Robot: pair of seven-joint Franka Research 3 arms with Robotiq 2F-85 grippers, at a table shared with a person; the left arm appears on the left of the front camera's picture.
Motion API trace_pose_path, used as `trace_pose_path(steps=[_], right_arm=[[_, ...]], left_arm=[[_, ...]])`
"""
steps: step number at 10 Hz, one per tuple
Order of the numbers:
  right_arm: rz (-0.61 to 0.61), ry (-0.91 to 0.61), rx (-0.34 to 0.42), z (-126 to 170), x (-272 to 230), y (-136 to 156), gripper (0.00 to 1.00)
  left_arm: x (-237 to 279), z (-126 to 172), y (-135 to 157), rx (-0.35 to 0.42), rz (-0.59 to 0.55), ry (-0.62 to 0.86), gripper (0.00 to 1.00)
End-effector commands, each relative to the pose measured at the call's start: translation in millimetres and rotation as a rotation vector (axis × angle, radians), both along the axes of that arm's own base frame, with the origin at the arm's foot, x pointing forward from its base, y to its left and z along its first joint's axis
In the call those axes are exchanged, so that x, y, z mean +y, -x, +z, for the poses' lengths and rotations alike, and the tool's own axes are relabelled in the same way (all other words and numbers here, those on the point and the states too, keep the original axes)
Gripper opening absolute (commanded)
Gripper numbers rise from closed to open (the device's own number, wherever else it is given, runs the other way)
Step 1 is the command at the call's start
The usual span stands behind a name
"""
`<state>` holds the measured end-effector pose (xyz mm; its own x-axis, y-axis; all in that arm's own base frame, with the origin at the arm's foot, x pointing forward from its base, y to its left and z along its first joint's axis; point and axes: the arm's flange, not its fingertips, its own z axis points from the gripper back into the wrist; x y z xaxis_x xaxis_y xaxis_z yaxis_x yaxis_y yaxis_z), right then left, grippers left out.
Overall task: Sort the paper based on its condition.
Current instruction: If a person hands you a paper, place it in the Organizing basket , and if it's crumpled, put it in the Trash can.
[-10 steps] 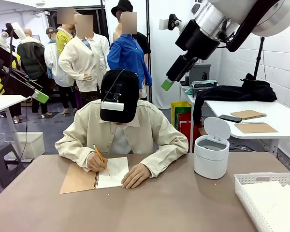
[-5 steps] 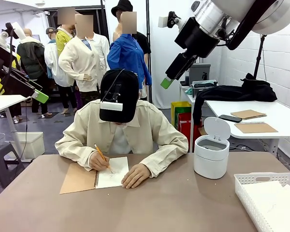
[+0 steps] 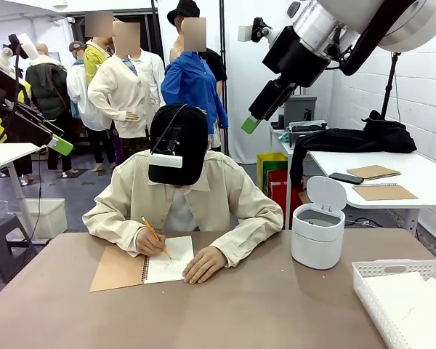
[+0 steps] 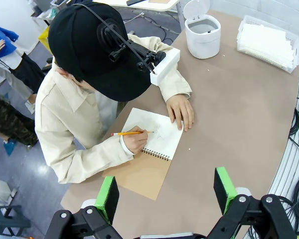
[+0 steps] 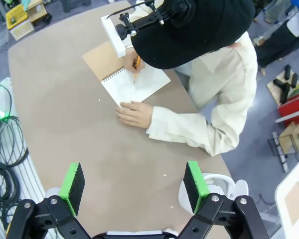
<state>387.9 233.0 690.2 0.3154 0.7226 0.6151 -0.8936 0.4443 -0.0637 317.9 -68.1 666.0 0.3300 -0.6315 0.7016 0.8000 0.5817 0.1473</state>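
Observation:
A person at the far side writes with a pencil [image 3: 152, 234] on the open white page of a spiral notebook [image 3: 142, 263] [image 4: 154, 149] [image 5: 127, 74] with a brown cover. White sheets of paper [image 3: 414, 305] [image 4: 266, 40] lie in the white basket at the right. My left gripper [image 4: 166, 194] hangs open high above the table's near left side. My right gripper [image 5: 133, 186] is also open and raised, with nothing between its fingers. In the front view, the left gripper [image 3: 60, 144] sits at the far left and the right gripper [image 3: 251, 125] is up behind the person.
A white slotted basket [image 3: 370, 280] [image 4: 294, 52] stands at the front right corner. A small white bin [image 3: 317, 233] [image 4: 203, 32] with its lid up stands at the right rear. The person's other hand [image 3: 203, 265] rests by the notebook. Cables [image 5: 5, 149] hang off the table's edge.
The right gripper has held still. The person's writing hand and head have moved a little. The left arm is unmoved.

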Motion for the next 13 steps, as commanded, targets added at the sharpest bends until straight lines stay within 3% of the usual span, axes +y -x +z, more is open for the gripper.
trace_pose_path(steps=[1,13], right_arm=[[0.0,0.009,-0.003,-0.7,0.3,-0.1,1.0],[0.0,0.009,-0.003,-0.7,0.3,-0.1,1.0]], left_arm=[[1.1,0.3,-0.2,0.0,-0.001,0.003,1.0],[1.1,0.3,-0.2,0.0,-0.001,0.003,1.0]])
